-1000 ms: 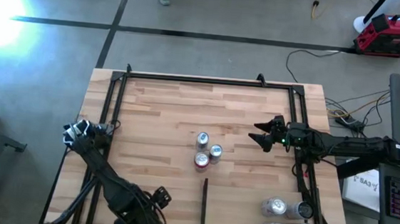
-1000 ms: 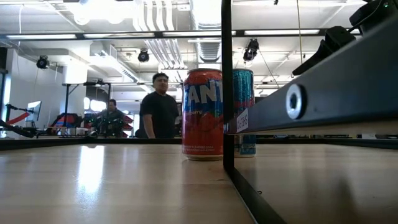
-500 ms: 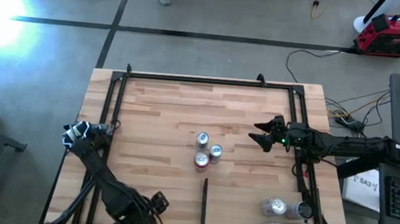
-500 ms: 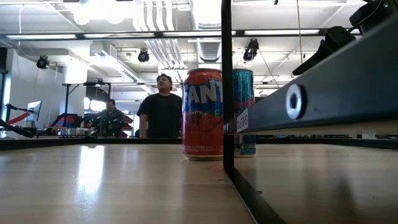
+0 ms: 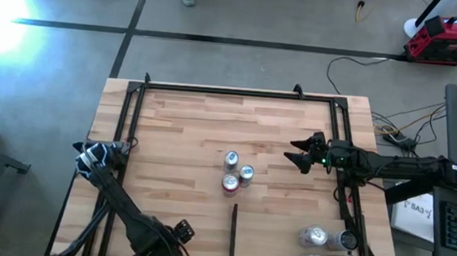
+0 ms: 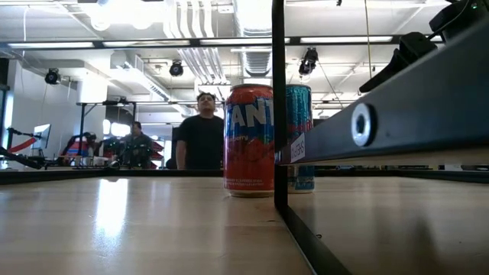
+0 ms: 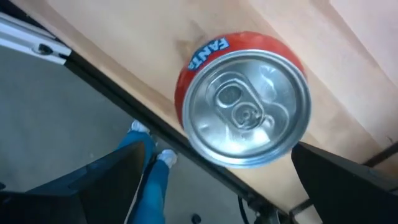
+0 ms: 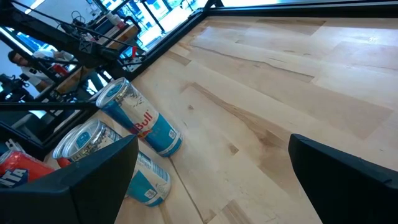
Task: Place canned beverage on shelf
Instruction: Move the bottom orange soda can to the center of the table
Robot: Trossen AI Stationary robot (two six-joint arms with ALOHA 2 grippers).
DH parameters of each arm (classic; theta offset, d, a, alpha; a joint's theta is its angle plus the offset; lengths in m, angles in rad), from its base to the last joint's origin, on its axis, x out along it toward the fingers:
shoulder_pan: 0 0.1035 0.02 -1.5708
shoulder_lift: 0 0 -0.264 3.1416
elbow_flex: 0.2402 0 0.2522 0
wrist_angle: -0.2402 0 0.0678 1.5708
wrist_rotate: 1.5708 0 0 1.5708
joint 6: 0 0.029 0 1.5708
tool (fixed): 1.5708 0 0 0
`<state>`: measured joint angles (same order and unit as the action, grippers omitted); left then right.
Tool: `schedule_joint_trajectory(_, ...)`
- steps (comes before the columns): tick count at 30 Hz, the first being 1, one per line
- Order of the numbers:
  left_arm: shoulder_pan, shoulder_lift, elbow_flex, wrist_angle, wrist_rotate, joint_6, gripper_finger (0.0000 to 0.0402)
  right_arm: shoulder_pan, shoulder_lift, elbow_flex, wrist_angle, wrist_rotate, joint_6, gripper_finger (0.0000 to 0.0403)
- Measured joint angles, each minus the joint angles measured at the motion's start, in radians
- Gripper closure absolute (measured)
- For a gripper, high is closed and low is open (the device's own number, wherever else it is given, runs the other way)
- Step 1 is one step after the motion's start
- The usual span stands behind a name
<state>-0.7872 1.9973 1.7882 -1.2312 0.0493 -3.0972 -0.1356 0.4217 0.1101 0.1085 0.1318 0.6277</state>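
**Red can [image 7: 242,99] not yet grasped at the shelf's [image 5: 180,124] front edge**

Stands upright just inside the black frame, beneath the left gripper [image 5: 94,155]. Spread wider than a second ago, clear of the can on both sides. Not placed yet. Idles open near the right edge: right gripper [image 5: 295,158].

Three upright cans [image 5: 234,175] clustered mid-shelf [image 5: 179,132], divider strip [image 5: 233,236] just before them

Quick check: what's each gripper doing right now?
Left gripper: open, fingers either side of the upright red can, not gripping it.
Right gripper: open, empty, over the shelf.
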Motion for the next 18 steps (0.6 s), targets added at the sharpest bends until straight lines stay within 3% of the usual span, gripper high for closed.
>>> schedule_joint_trajectory(18,0.000,0.013,-0.044,-0.040,-0.017,0.000,0.0015,0.000,0.000,0.000,0.000,0.000,0.000,0.0003)
